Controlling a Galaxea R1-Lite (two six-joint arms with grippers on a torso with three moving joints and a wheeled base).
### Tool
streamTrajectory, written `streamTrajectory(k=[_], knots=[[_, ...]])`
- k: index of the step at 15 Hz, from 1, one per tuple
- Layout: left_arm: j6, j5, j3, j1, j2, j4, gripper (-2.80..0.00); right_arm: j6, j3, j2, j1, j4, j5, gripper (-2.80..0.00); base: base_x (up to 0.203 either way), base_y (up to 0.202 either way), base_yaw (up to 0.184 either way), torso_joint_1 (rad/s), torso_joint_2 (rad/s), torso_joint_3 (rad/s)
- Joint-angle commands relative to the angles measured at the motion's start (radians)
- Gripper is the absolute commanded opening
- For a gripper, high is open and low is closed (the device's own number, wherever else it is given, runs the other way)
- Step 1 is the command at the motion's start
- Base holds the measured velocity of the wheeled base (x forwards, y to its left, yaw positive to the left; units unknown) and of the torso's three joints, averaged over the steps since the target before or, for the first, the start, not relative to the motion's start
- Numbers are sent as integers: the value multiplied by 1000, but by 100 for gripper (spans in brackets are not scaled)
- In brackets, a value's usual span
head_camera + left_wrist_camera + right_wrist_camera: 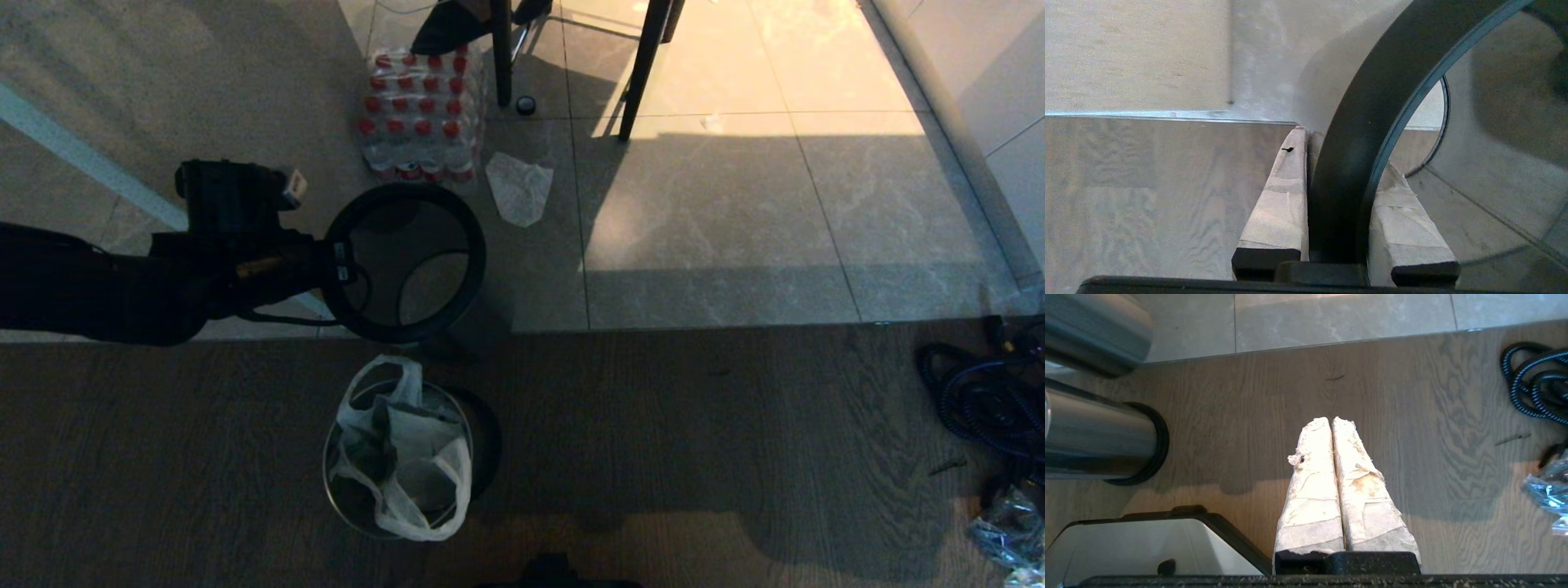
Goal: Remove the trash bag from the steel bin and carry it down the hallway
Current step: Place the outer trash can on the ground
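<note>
The steel bin (329, 478) stands on the wood floor just in front of me, and its shiny wall (1098, 437) also shows in the right wrist view. The white trash bag (408, 461) sits crumpled inside it, with one loop handle sticking up over the rim. My left gripper (339, 265) hangs above and behind the bin. It is shut on the black rim of a round, open-bottomed shell (404, 261); both fingers (1282, 204) clamp that dark band (1347, 163). My right gripper (1333, 420) is shut and empty, low over the wood floor to the bin's right.
A shrink-wrapped pack of red-capped bottles (420, 114) and a flat white wrapper scrap (518, 188) lie on the tiles beyond. Dark furniture legs (645, 65) stand further back. Coiled cables (980, 392) and a shiny bag (1008, 523) lie at the right.
</note>
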Motion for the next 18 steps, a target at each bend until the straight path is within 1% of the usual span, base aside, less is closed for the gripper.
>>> streamTrajectory(k=[1, 2, 4, 8, 12, 14, 15, 18], knots=[[-2, -1, -9, 0, 29, -9, -280, 1, 0, -2, 0, 1, 0, -280, 0, 0, 0, 0, 0, 0], [-2, 2, -24, 0, 65, -10, -280, 1, 0, -2, 0, 1, 0, -280, 0, 0, 0, 0, 0, 0], [-2, 4, -44, 0, 82, -11, -280, 1, 0, -2, 0, 1, 0, -280, 0, 0, 0, 0, 0, 0], [0, 30, -268, -11, 319, -8, -280, 1, 0, -2, 0, 1, 0, -280, 0, 0, 0, 0, 0, 0], [10, 89, -400, -20, 494, 9, -280, 1, 0, -2, 0, 1, 0, -280, 0, 0, 0, 0, 0, 0], [12, 130, -430, -27, 529, 33, -280, 1, 0, -2, 0, 1, 0, -280, 0, 0, 0, 0, 0, 0], [12, 144, -438, -29, 529, 39, 0, 1, 0, -2, 0, 1, 0, -280, 0, 0, 0, 0, 0, 0], [12, 143, -447, -29, 515, 39, 0, 1, 0, -2, 0, 1, 0, -280, 0, 0, 0, 0, 0, 0]])
